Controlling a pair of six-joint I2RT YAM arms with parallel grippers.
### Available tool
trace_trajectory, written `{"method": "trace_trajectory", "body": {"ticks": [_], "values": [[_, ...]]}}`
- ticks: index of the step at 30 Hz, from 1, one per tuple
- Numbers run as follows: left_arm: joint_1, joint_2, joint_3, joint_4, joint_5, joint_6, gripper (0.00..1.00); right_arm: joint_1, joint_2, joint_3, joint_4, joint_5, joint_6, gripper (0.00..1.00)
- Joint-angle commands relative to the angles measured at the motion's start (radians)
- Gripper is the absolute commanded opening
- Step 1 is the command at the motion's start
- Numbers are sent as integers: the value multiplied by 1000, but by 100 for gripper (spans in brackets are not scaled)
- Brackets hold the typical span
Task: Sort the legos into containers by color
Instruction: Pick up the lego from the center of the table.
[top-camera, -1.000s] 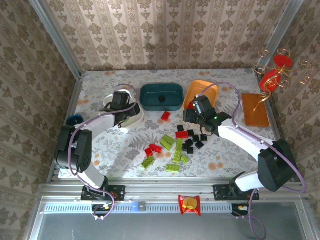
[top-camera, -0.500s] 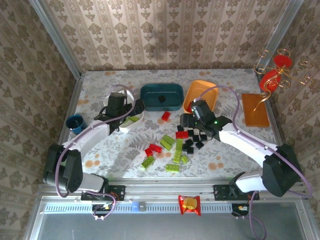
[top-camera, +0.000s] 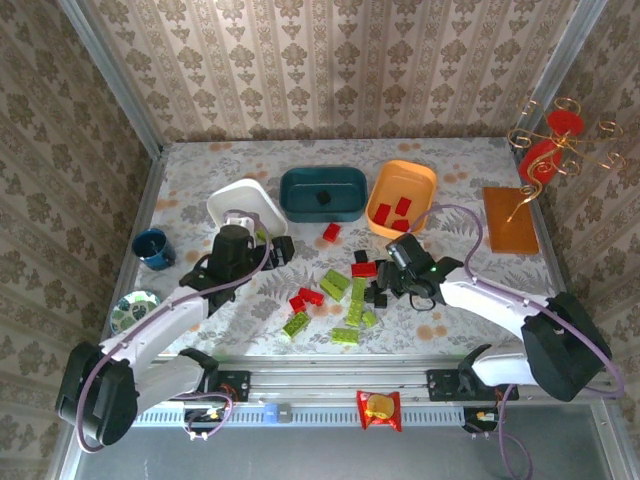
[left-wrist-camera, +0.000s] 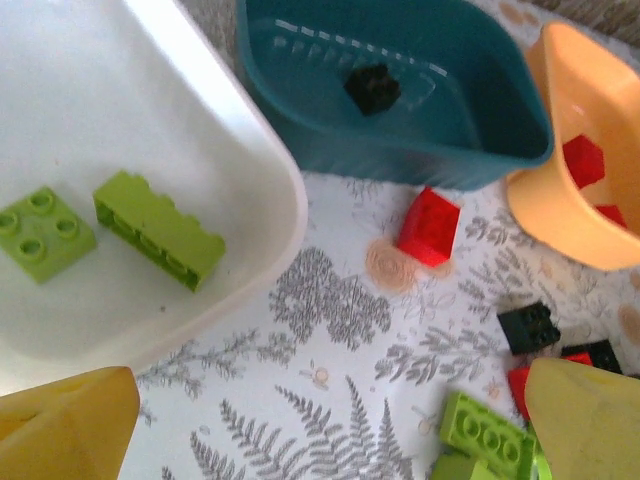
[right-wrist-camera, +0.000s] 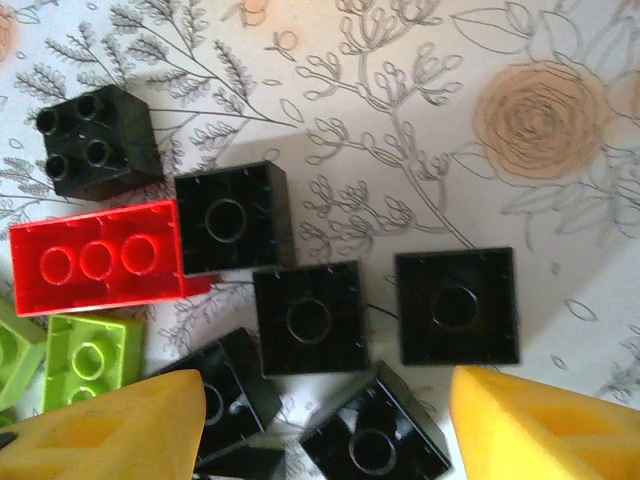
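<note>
Red, lime green and black legos (top-camera: 345, 290) lie loose in the middle of the table. The white tray (top-camera: 243, 203) holds two green bricks (left-wrist-camera: 158, 228). One black brick (left-wrist-camera: 372, 88) lies in the teal tray (top-camera: 322, 193), and red bricks (top-camera: 392, 211) in the orange tray (top-camera: 402, 190). My left gripper (top-camera: 278, 250) hangs open over bare table just in front of the white tray, yellow fingers (left-wrist-camera: 65, 425) wide apart. My right gripper (top-camera: 381, 280) is open low over a cluster of black bricks (right-wrist-camera: 310, 315), with one black brick (right-wrist-camera: 375, 435) between its fingers (right-wrist-camera: 550, 425).
A blue cup (top-camera: 153, 247) and a small round dish (top-camera: 133, 305) stand at the left edge. A brown slab (top-camera: 510, 220) and a red-and-gold ornament (top-camera: 545, 150) are at the right. A snack packet (top-camera: 379, 408) lies on the front rail.
My left gripper opened over the white tray and drew back toward the near side. My right gripper moved from beside the orange tray down to the black bricks.
</note>
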Motion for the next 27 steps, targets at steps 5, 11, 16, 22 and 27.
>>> {"method": "trace_trajectory", "body": {"ticks": [5,11,16,22,27], "values": [[0,-12,-20,14,34,-15,100,56,242,240,57,50,-96,68],[1,-30,-26,-12,29,-7,100,62,460,408,-7,97,-102,63],[3,-52,-42,-21,18,-2,100,68,546,464,-5,107,-115,58],[8,-68,-45,-33,7,-1,100,93,601,509,-24,121,-136,39],[13,-93,-52,-41,-1,2,100,99,525,480,31,114,-157,27]]}}
